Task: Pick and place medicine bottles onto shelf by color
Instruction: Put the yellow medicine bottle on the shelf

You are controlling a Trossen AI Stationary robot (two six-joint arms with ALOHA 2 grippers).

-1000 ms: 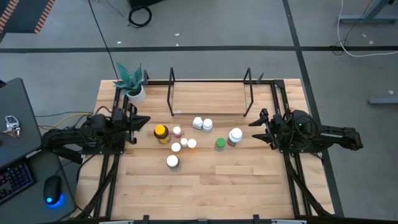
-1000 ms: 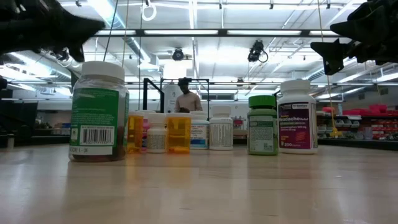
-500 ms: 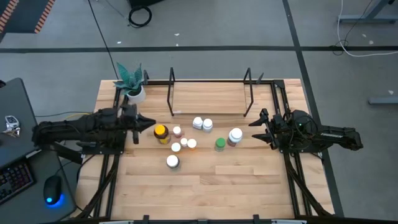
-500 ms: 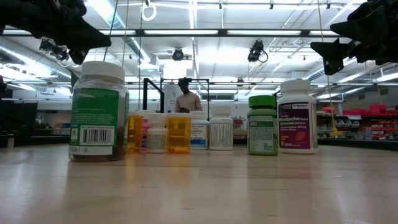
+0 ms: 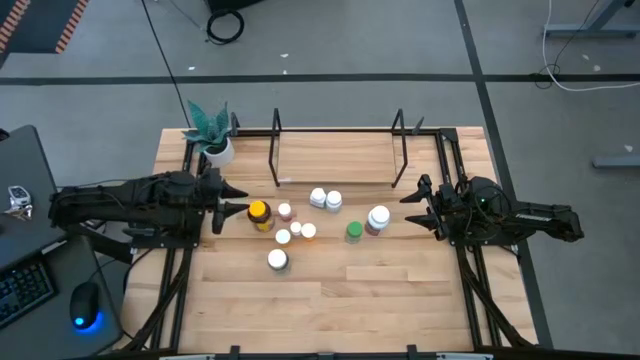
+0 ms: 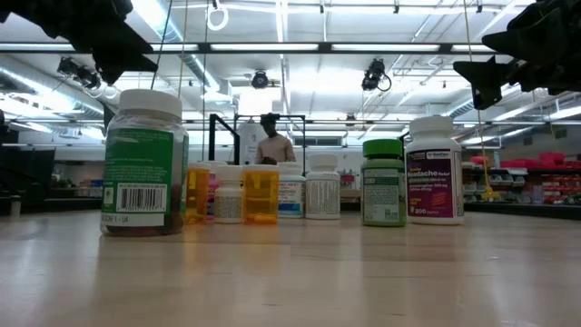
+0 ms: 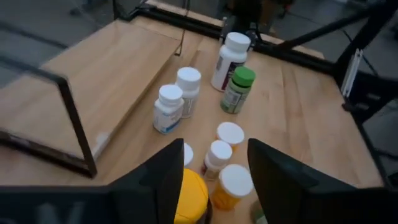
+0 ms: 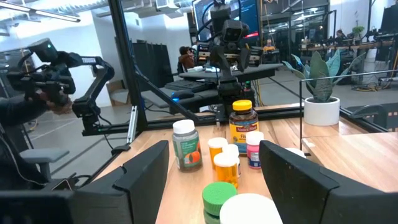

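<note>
Several medicine bottles stand upright in a loose cluster mid-table: a yellow-capped amber one (image 5: 259, 213), small white-capped ones (image 5: 285, 211), a green one (image 5: 354, 232) and a big white one (image 5: 378, 218). The shelf (image 5: 338, 155), black rails on a wooden base, stands at the far edge with nothing on it. My left gripper (image 5: 230, 201) hovers open just left of the amber bottle (image 7: 189, 196), above the table and touching nothing. My right gripper (image 5: 412, 205) waits open to the right of the big white bottle (image 8: 249, 211).
A white pot with a green plant (image 5: 212, 135) stands at the far left corner, beside the shelf's left end. One white-capped bottle (image 5: 278, 260) stands apart, nearer the front. The near half of the table (image 5: 340, 305) is bare wood. A person (image 6: 272, 145) shows far behind.
My left arm has unfolded. Its gripper has sunk a little, tipped from a steep downward slant to a shallower one and edged toward the amber bottle. Its fingers have parted from shut to open. The bottles have not moved.
</note>
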